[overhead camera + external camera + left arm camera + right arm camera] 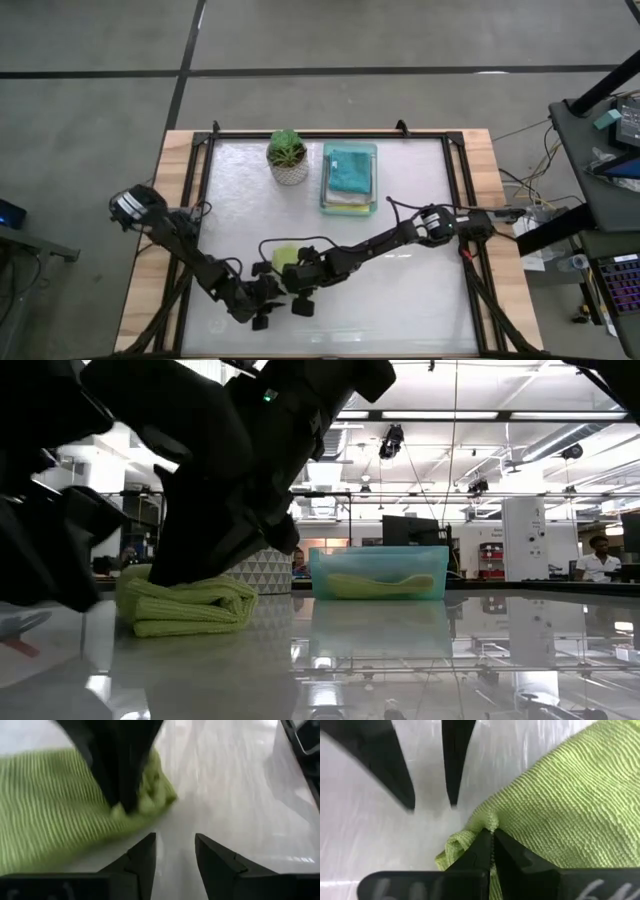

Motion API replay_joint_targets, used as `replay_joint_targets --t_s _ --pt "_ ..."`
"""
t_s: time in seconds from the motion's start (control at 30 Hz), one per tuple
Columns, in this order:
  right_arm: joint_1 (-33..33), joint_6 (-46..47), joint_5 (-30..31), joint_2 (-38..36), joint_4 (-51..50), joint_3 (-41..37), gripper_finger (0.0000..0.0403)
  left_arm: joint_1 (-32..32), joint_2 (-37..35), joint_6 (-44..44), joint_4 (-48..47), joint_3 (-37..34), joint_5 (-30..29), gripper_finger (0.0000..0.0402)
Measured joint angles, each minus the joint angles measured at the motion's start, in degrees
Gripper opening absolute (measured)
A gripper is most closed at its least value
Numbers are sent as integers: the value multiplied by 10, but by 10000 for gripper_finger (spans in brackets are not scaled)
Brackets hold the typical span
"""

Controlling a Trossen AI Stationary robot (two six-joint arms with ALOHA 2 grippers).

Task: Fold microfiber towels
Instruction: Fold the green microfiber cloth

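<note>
A lime green microfiber towel (284, 256) lies folded in a thick bundle (185, 605) on the glossy table, left of centre and toward the near side. My right gripper (492, 837) is shut on the towel's near corner. My left gripper (175, 852) stands open just off that same corner, over bare table, with nothing between its fingers. From the right wrist view its two fingers (454, 765) point at the corner. A teal towel (348, 170) lies on top of other folded towels in a mint-green tray (324, 182) at the far middle. My right gripper pinches the lime towel's corner (490, 821) between its two fingertips, where the cloth puckers into a small bunch. The fingers slant down from the table's right and far side. The rest of the towel lies slack on the table; how many layers are held I cannot tell.
A small potted plant (288, 155) stands at the far edge, just left of the tray (378, 572). Black frame rails (455, 190) run along the table's sides. Bare table surface (400, 300) stretches to the right of both grippers.
</note>
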Motion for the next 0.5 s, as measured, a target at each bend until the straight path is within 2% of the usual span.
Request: replay_joint_targets --t_s 0.07,0.23,0.37,0.43,0.5 --pt "0 -5 -3 0 0 0 9 -1 -28 -10 -45 0 21 121" --pt "0 -21 -7 0 0 0 9 -1 -110 -11 -144 0 12 121" --pt "0 -31 -9 0 3 0 9 -1 -155 -6 -186 -11 -76 121" --pt "0 -37 -17 0 10 0 12 2 -163 0 -187 -22 -132 121" --pt "0 -38 -29 0 22 0 21 5 -163 4 -188 -31 -163 121"
